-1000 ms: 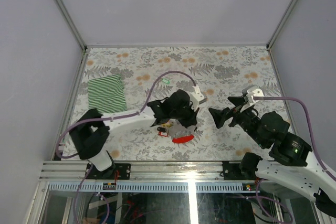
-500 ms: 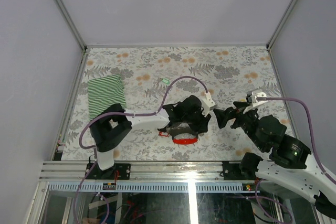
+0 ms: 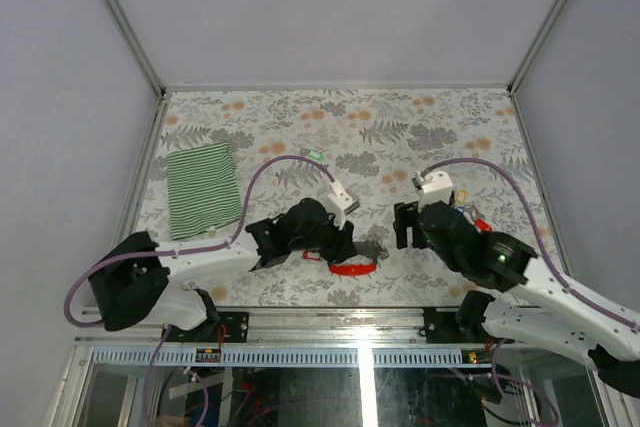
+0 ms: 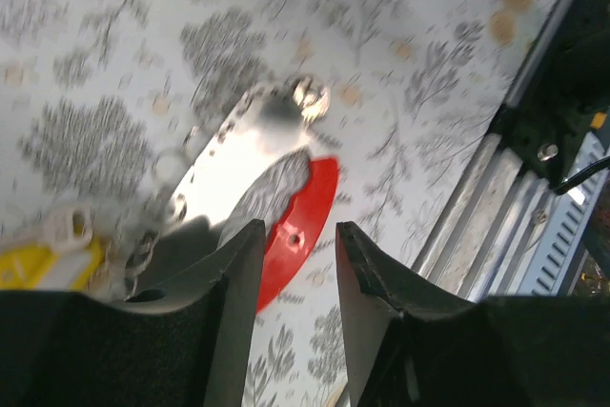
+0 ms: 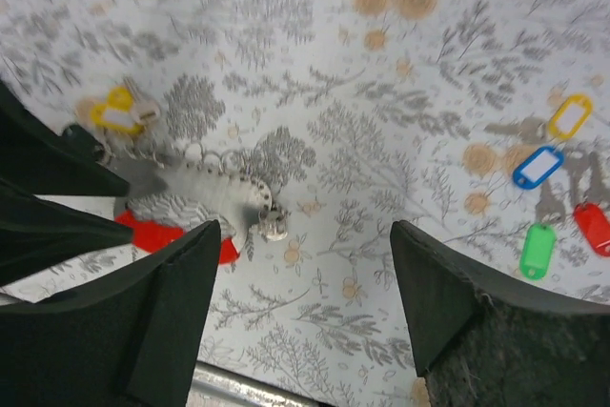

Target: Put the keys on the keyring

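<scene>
The keyring lies on the patterned table near the front edge: a grey metal strip (image 3: 372, 246) joined to a red oval loop (image 3: 351, 267). My left gripper (image 3: 343, 245) is low over it, open by a narrow gap. In the left wrist view the red loop (image 4: 307, 199) lies just beyond the left gripper (image 4: 299, 235), which holds nothing. A yellow-headed key (image 5: 118, 112) lies by the strip (image 5: 212, 188). My right gripper (image 5: 305, 235) is wide open and empty above the strip's end. Keys with yellow (image 5: 570, 116), blue (image 5: 538, 167), green (image 5: 538, 250) and red (image 5: 593, 226) heads lie to the right.
A green striped cloth (image 3: 203, 190) lies at the left of the table. A lone green key (image 3: 316, 155) lies further back near the middle. The metal front rail (image 3: 330, 321) runs just below the keyring. Walls close the table on three sides.
The left arm has drawn back to the left, its gripper still over the keyring. The right arm has come down and turned toward the keyring, uncovering the coloured keys beside it.
</scene>
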Available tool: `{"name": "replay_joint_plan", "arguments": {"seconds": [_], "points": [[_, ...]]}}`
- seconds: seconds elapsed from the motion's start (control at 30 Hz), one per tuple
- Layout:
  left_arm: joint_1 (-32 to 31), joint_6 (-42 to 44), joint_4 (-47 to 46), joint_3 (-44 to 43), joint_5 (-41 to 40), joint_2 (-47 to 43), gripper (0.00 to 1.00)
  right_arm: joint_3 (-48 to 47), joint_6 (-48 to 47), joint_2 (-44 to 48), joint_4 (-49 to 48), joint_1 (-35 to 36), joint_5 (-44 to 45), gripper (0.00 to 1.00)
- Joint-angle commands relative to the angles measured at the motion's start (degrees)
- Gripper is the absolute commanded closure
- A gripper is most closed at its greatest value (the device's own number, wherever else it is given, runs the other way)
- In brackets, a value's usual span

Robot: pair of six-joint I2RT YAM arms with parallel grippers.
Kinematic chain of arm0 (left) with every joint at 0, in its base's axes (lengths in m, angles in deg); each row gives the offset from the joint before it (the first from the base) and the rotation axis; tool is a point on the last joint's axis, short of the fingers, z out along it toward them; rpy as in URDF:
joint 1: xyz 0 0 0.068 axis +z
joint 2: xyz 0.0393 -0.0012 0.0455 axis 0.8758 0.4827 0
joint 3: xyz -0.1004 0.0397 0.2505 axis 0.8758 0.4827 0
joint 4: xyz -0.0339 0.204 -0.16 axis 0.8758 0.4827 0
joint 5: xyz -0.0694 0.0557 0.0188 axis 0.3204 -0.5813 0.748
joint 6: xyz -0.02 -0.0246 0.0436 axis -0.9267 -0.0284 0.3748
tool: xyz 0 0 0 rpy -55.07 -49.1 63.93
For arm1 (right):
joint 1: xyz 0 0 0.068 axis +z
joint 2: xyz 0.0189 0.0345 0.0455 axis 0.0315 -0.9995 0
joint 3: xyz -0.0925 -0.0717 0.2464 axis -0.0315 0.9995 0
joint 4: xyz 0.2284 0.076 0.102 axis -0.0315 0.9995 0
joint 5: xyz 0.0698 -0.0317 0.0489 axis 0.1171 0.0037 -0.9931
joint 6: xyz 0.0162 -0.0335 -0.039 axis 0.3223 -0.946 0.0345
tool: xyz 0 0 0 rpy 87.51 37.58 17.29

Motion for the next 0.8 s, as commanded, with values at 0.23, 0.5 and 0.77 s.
{"name": "replay_joint_plan", "arguments": {"seconds": [0.23, 0.5, 0.77], "points": [[2.17, -6.98, -9.76, 9.64, -5.31, -6.82, 0.61, 5.69, 4.82, -15.60, -10.78, -20.09, -32.94, 0.33], [3.72, -7.65, -19.22, 8.08, -1.53, 1.29, 0.60, 13.08, 9.44, -21.86, -22.01, -23.49, -40.94, 0.49], [4.27, -11.12, -25.83, 6.02, 1.10, 6.72, 0.61, 13.61, 8.91, -25.49, -23.74, -23.48, -36.90, 0.58]]}}
